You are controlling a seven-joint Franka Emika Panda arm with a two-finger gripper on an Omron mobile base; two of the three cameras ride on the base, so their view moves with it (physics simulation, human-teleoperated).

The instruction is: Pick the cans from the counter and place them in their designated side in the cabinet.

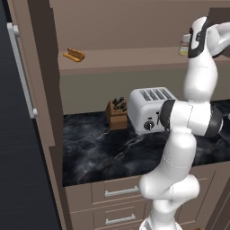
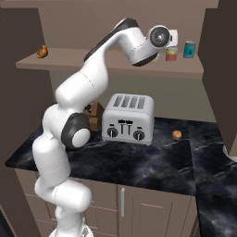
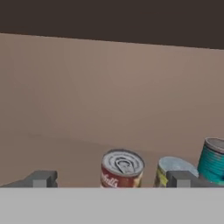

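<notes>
Hand view finds the gripper (image 3: pixel 111 179) spread wide and empty above 2 cans (image 3: pixel 122 169) standing upright beside the teal can (image 3: pixel 213 160) on the cabinet shelf (image 3: pixel 65 153), apparently grouped on their designated side

Brown matte walls back the kitchen; brown drawers (image 1: pixel 117 193) with silver handles sit low, lit by soft, even light.
</notes>
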